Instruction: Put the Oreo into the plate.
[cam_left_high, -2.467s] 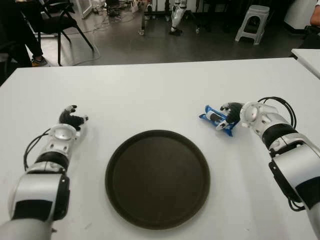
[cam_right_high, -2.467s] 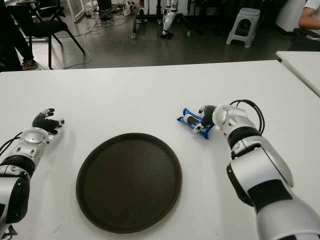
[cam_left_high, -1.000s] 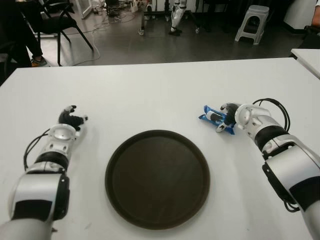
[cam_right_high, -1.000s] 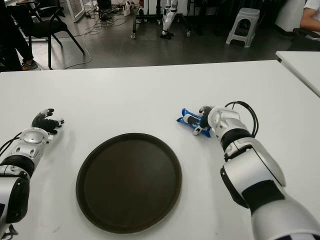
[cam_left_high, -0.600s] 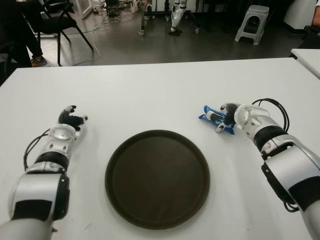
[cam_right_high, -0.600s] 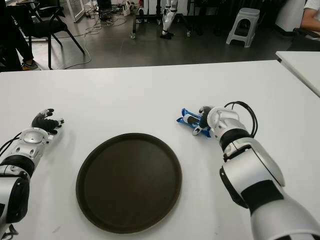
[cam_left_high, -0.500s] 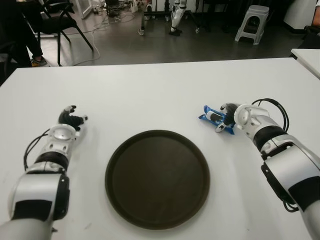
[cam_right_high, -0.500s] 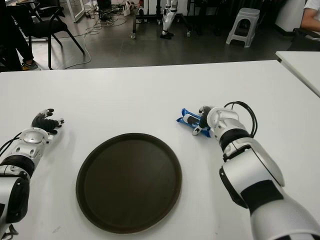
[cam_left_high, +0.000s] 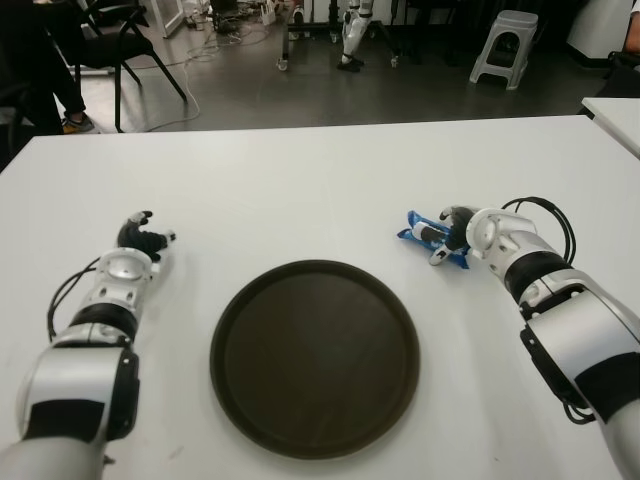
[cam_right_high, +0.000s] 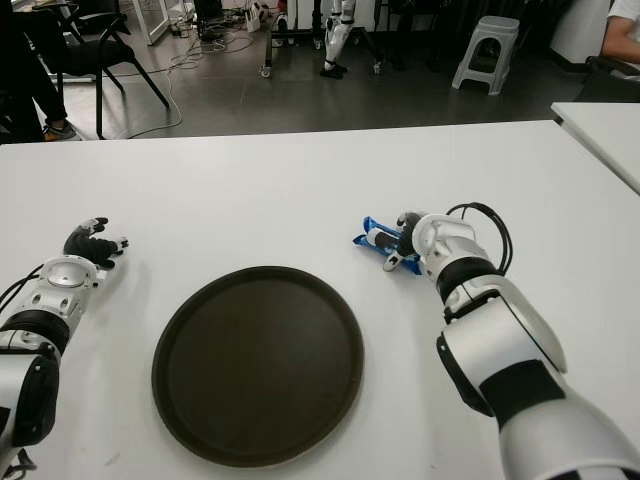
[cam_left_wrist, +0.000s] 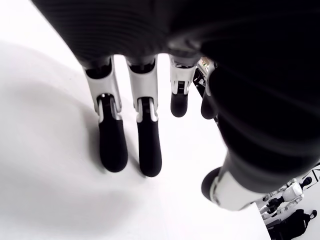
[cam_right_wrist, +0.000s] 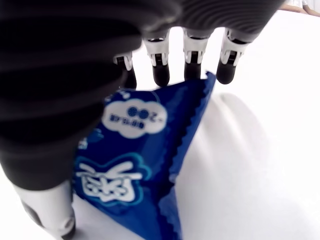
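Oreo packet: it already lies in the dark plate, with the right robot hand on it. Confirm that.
Not in the plate. The Oreo packet lies on the white table, to the right of the dark plate, which holds nothing, as the left eye view shows. The right robot hand is on it.

Blue Oreo packet (cam_right_wrist: 145, 165), white printed logo and lettering, upside down, not legible
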